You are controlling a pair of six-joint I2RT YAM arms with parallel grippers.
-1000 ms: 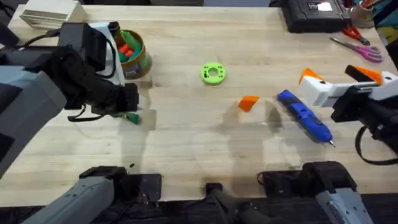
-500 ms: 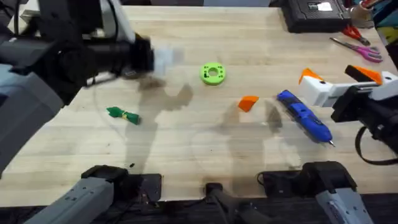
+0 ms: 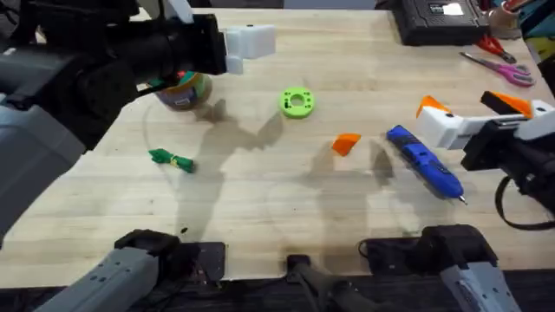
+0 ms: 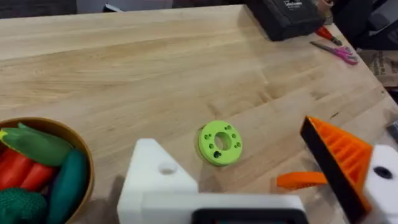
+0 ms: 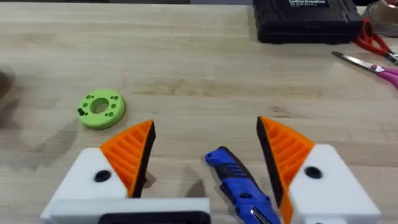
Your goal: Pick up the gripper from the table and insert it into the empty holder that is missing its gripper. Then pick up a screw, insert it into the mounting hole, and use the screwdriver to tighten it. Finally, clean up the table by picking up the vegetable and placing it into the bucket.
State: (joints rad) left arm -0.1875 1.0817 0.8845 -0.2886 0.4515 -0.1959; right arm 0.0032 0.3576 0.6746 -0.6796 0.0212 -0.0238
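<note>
Orange gripper (image 3: 346,144) lies loose mid-table; your left gripper (image 4: 258,177), jaws spread w/ one bare empty holder (image 4: 158,180), hovers by bucket (image 3: 184,90). Right gripper (image 5: 205,152) spread over screwdriver (image 3: 425,162).

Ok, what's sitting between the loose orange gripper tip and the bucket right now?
In the overhead view, the green ring lies roughly between the orange gripper tip and the bucket. Otherwise that stretch is bare table.

Workshop, wooden bench (image 3: 260,199), scissors (image 3: 499,68)
</note>
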